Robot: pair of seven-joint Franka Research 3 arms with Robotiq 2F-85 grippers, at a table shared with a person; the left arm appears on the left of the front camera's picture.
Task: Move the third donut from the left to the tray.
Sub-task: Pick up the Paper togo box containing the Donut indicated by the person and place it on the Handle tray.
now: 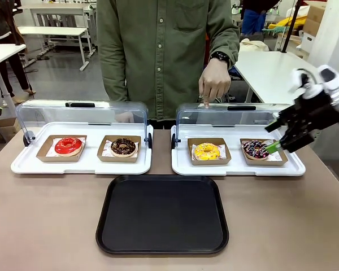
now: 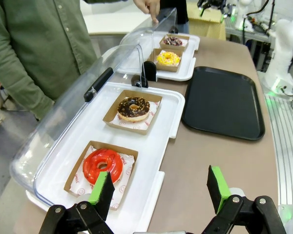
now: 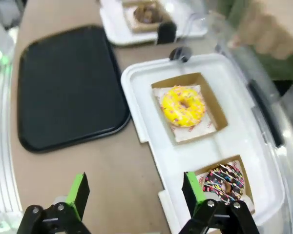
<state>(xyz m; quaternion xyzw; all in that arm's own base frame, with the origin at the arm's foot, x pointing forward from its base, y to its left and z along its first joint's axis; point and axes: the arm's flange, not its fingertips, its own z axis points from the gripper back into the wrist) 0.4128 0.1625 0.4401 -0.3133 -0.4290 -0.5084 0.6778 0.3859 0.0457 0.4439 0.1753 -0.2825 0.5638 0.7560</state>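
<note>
Left gripper (image 2: pixel 160 187): fingers spread wide, nothing between them. It hangs high up past the left end of the left white tray (image 1: pixel 22 164), clear of the red donut (image 1: pixel 68 145).

Left white tray: clear lid (image 1: pixel 82 116) tipped back. It holds the red donut at left and a dark chocolate donut (image 1: pixel 123 146) at right, each in a brown holder.

Black tray (image 1: pixel 162 214): flat on the table at centre, on the robot's side of both white trays, lying between them and apart from each.

Right white tray (image 1: pixel 181 166): clear lid (image 1: pixel 226 116) tipped back. The yellow donut (image 1: pixel 207 151) sits in its cardboard holder (image 1: pixel 209 162) in the left half of this tray. A dark sprinkled donut (image 1: pixel 254 149) sits in the right half.

Person's hand (image 1: pixel 214 82): one fingertip rests on the top edge of the right lid.

Right gripper (image 3: pixel 136 190): fingers spread apart and empty. It is over the right end of the right white tray, close to the sprinkled donut and well apart from the yellow donut. Contact with the tray: none.
</note>
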